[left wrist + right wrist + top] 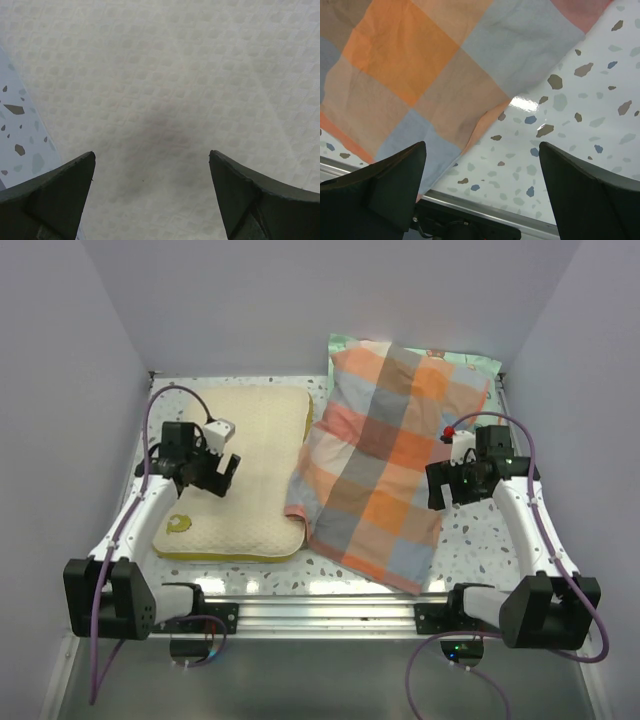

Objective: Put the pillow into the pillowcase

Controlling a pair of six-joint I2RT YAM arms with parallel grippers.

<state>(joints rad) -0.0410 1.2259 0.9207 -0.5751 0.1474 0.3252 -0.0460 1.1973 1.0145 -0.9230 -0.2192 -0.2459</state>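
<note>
The pillow (262,465) lies flat in the left half of the top view. It is cream-yellow, quilted in small squares and yellow-edged, with a logo near its lower left corner. It looks thick and firm, so pinching an edge should work better than gripping the middle. The left gripper (224,474) hovers over it, fingers spread. To the right, meeting its edge, the plaid pillowcase (380,470) lies limp and thin. The right gripper (441,486) hangs at its right side, fingers spread, holding nothing.
</note>
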